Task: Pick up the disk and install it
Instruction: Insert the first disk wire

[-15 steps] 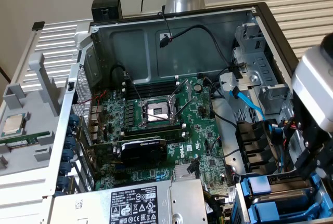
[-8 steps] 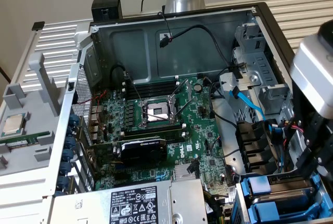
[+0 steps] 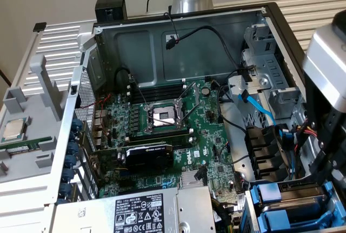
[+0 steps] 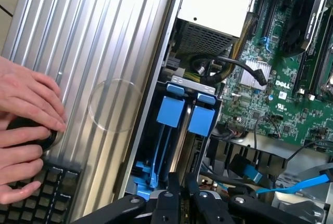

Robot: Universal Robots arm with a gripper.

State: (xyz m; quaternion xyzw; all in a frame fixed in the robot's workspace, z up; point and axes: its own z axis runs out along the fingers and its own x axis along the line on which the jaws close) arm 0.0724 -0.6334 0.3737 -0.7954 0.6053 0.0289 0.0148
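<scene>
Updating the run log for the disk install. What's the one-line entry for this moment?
gripper: close over blue disk carriers | carriers: two, side by side inside computer case | person's hands: at keyboard outside case

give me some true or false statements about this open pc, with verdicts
1. The CPU socket on the motherboard is empty. True.
2. The processor chip lies outside the case. True.
3. A person's hands rest on the motherboard. False: the hands are outside the case, at a keyboard.
4. The drive carriers in the bay are red. False: the drive carriers are blue.
</scene>
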